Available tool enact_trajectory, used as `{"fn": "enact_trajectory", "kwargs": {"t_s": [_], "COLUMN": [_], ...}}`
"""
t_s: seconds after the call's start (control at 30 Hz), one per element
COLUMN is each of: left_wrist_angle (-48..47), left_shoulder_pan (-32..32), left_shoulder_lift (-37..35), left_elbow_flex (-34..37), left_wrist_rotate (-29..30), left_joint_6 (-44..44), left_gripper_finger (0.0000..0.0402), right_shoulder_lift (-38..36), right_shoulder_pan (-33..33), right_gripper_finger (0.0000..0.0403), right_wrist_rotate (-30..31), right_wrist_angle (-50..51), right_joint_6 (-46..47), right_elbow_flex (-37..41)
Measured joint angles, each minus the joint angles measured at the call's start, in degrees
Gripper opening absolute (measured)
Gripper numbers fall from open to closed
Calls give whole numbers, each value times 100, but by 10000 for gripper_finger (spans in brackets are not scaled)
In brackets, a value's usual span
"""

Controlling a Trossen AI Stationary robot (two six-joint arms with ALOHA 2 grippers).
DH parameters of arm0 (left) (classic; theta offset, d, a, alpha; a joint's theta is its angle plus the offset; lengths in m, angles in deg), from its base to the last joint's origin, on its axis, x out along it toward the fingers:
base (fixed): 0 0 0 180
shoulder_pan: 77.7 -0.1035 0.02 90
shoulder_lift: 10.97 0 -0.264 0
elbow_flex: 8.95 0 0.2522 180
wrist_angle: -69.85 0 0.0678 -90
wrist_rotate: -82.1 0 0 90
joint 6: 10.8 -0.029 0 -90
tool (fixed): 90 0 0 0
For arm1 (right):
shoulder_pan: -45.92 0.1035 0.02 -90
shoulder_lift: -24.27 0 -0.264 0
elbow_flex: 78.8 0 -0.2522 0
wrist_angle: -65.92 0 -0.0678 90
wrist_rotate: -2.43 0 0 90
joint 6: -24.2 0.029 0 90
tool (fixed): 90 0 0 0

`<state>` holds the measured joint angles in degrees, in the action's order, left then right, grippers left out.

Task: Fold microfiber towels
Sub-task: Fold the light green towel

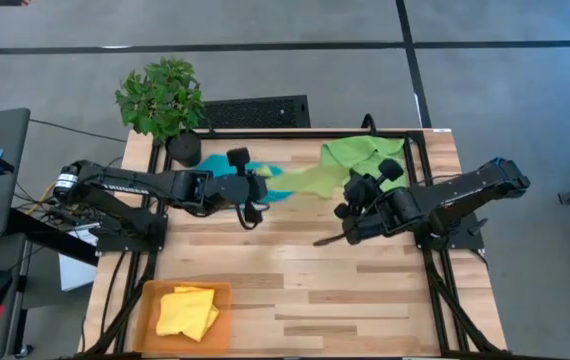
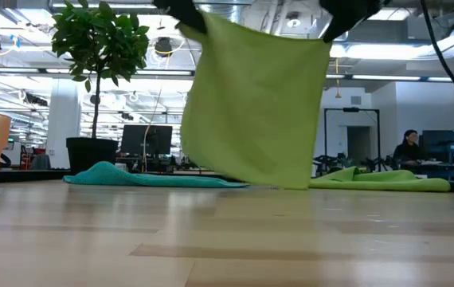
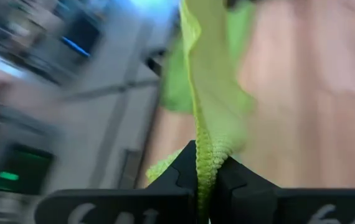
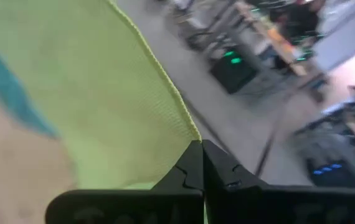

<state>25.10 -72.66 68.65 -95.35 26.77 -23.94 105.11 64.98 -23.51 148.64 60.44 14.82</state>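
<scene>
Lime green square microfiber towel (image 2: 255,100): light, limp, drapes freely; hangs above the wooden desk (image 1: 295,280), its lower edge near the surface, upper corners pinched by left hand (image 3: 203,186) and right hand (image 4: 201,168); best gripped at corners.

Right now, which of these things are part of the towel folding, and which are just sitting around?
Job:
- lime green towel held up by left gripper and right gripper
- second lime green towel
- teal towel
- yellow towel

Lying about:
- orange tray
- potted plant
</scene>
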Motion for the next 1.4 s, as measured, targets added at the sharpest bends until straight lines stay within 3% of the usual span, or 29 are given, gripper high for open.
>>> {"fn": "enact_trajectory", "kwargs": {"t_s": [0.3, 0.43, 0.57, 1.03, 1.4], "left_wrist_angle": [-1700, -1779, -1708, -29, 1059], "left_shoulder_pan": [460, 738, 1049, 1919, 2011], "left_shoulder_lift": [17, 15, 15, 17, 17], "left_elbow_flex": [2, 251, 664, 2130, 3055], "left_wrist_rotate": [-825, -1298, -1368, -1942, -1889], "left_joint_6": [1778, 2377, 2930, 4561, 5099], "left_gripper_finger": [0, 0, 0, 0, 0], "right_shoulder_lift": [2, 4, 8, 9, 8], "right_shoulder_pan": [875, 1218, 1517, 1984, 1922], "right_gripper_finger": [11, 11, 11, 11, 11], "right_wrist_rotate": [-1570, -1990, -2341, -3065, -3159], "right_wrist_angle": [-169, -396, -908, -3470, -4836], "right_joint_6": [485, 929, 1140, 1143, 1236], "right_elbow_flex": [130, 431, 766, 1994, 2878]}}
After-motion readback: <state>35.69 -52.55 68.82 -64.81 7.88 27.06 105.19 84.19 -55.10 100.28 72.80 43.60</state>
